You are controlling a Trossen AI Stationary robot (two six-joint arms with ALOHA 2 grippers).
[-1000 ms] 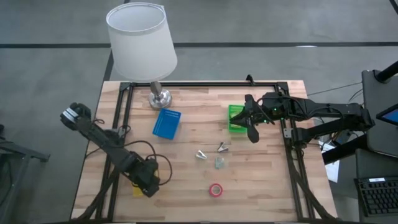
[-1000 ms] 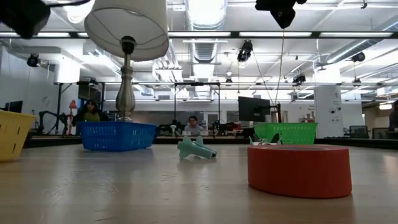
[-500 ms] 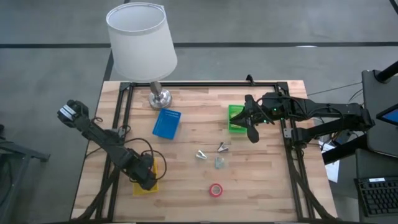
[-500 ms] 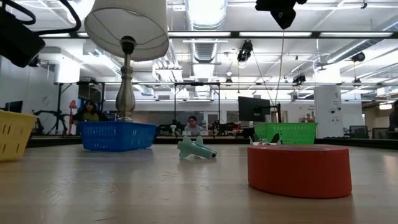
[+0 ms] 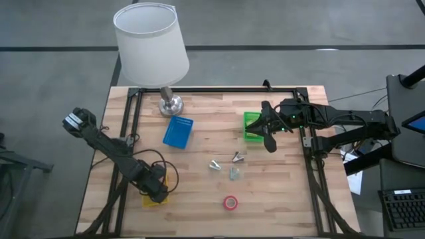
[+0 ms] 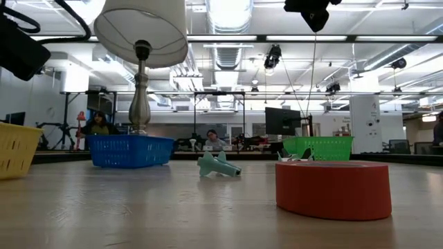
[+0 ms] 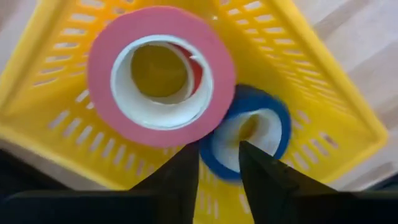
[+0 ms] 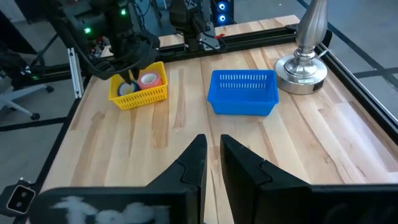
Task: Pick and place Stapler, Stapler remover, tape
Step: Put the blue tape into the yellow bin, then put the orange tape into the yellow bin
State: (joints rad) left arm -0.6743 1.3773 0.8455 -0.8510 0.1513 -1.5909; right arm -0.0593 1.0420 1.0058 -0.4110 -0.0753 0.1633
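My left gripper hangs over the yellow tray at the near left, its fingers a little apart. In the tray lie a pink tape roll and a blue tape roll, the blue one blurred; I cannot tell whether a fingertip touches it. A red tape roll lies flat on the table, near the middle. Two silver staple removers and a small teal stapler lie at the table's centre. My right gripper waits shut beside the green tray.
A blue tray stands left of centre. A lamp with a white shade stands on its metal base at the far left. Black frame rails run along the table's far and side edges. People sit in the room behind.
My left arm has shifted slightly over the yellow tray; in the low view its dark part has come lower at the upper left. The other things have kept their places.
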